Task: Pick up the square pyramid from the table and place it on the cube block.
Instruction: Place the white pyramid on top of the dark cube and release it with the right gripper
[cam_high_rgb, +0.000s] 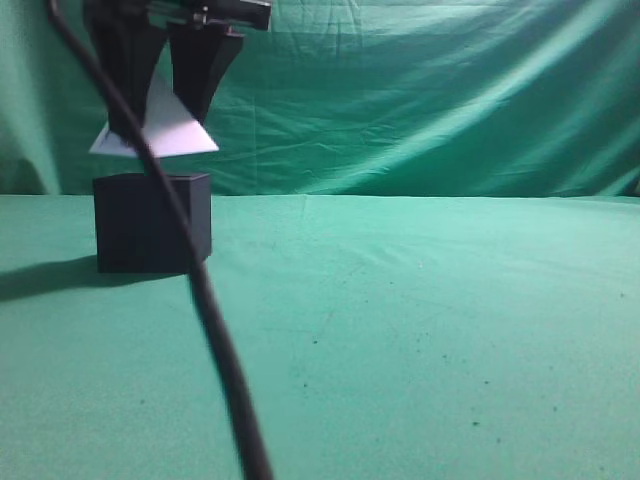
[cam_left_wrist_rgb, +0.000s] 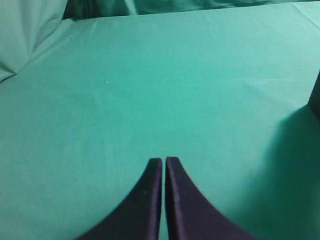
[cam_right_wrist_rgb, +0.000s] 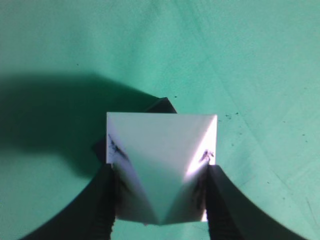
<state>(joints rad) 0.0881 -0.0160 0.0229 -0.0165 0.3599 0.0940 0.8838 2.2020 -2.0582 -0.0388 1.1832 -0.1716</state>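
Above matte cube block (cam_high_rgb: 152, 222), smooth white square pyramid (cam_high_rgb: 165, 128)

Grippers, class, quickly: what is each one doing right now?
Left gripper: shut, holding nothing, over bare table.
Right gripper: shut on the square pyramid, held just above the cube block.

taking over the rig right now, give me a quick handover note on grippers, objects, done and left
Right gripper: shut on the square pyramid, held in the air just above the cube block, apex up.
Left gripper: shut, holding nothing, low over the table.
Cube block: stands on the table at the exterior view's left.
Done: pyramid picked up and carried over the cube.
Left: lower it onto the cube's top, open, withdraw. Wrist view suggests the cube sits partly offset beneath, so check alignment.
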